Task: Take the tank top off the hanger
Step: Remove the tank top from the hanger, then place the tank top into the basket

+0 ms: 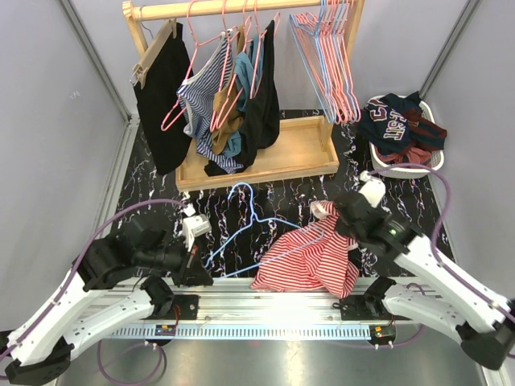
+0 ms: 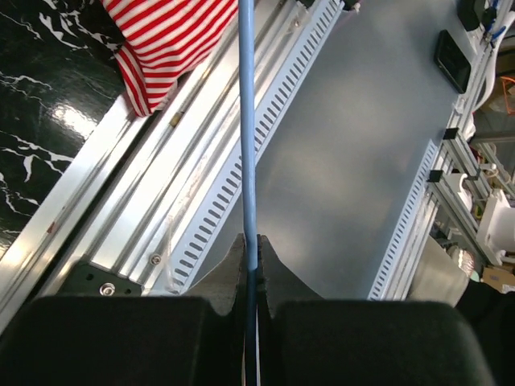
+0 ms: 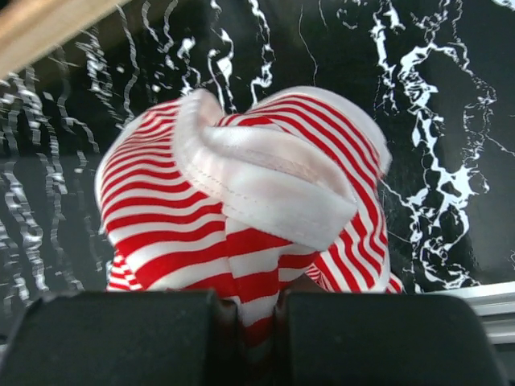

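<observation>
The red-and-white striped tank top (image 1: 310, 257) is held up above the black marbled table near its front edge. A light blue wire hanger (image 1: 241, 221) is to its left, one arm still running into the fabric. My left gripper (image 1: 197, 269) is shut on the hanger's wire; the left wrist view shows the blue wire (image 2: 248, 121) pinched between the fingers of this gripper (image 2: 252, 249), with the tank top (image 2: 161, 40) beyond. My right gripper (image 1: 342, 213) is shut on the top's upper edge. In the right wrist view, striped cloth (image 3: 241, 185) rises from this gripper (image 3: 256, 310).
A wooden clothes rack (image 1: 265, 165) stands at the back with several garments (image 1: 233, 96) hanging and a bunch of empty hangers (image 1: 330, 64). A white basket of clothes (image 1: 402, 129) sits at the back right. An aluminium rail (image 1: 265, 310) runs along the near edge.
</observation>
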Robot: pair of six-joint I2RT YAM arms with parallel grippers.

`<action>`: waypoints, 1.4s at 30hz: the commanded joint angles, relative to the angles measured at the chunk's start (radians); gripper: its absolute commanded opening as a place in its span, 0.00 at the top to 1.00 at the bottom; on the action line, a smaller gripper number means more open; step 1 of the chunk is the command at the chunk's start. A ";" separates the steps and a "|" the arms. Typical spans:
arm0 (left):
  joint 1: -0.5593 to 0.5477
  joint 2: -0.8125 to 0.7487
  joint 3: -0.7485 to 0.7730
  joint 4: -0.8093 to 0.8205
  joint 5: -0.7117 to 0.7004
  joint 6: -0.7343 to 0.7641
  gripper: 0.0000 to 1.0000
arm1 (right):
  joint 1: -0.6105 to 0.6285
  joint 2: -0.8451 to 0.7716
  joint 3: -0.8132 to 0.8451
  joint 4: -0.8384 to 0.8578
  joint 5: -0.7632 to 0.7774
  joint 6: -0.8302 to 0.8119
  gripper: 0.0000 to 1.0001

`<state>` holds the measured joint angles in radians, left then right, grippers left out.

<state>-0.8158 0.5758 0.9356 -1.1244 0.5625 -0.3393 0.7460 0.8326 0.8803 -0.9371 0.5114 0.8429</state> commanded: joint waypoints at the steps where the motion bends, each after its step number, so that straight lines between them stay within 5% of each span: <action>1: 0.001 -0.017 0.038 0.031 -0.020 0.003 1.00 | 0.003 0.106 0.020 0.075 0.007 0.002 1.00; 6: 0.001 -0.051 0.188 -0.075 -0.384 -0.035 1.00 | 0.003 0.090 0.048 0.096 -0.084 -0.083 1.00; 9: 0.001 -0.083 0.245 -0.104 -0.613 -0.079 1.00 | 0.003 0.089 0.042 0.150 -0.414 -0.223 0.94; 11: 0.001 -0.100 0.262 -0.098 -0.711 -0.101 1.00 | 0.007 0.124 0.033 0.139 -0.597 -0.248 0.63; 14: 0.001 -0.123 0.278 -0.069 -0.766 -0.110 1.00 | 0.067 0.190 -0.015 0.100 -0.565 -0.217 0.01; 25: 0.001 -0.122 0.238 0.005 -0.757 -0.118 1.00 | 0.343 0.488 -0.104 0.184 -0.340 0.062 0.00; 30: 0.001 -0.122 0.226 0.026 -0.748 -0.124 1.00 | 0.467 0.753 -0.070 0.218 -0.289 0.136 0.00; 34: 0.001 -0.122 0.226 0.032 -0.739 -0.122 1.00 | 0.469 0.813 -0.079 0.253 -0.292 0.140 0.04; 37: 0.001 -0.123 0.227 0.035 -0.733 -0.122 1.00 | 0.467 0.764 -0.112 0.304 -0.303 0.119 0.55; 38: 0.001 -0.125 0.227 0.037 -0.731 -0.122 1.00 | 0.467 0.711 -0.107 0.270 -0.283 0.125 1.00; 42: 0.001 -0.123 0.224 0.052 -0.707 -0.125 1.00 | 0.448 0.509 -0.070 0.160 -0.179 0.101 1.00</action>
<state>-0.8158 0.4473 1.1622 -1.1553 -0.1616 -0.4545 1.2079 1.4578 0.7971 -0.8566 0.2726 0.9131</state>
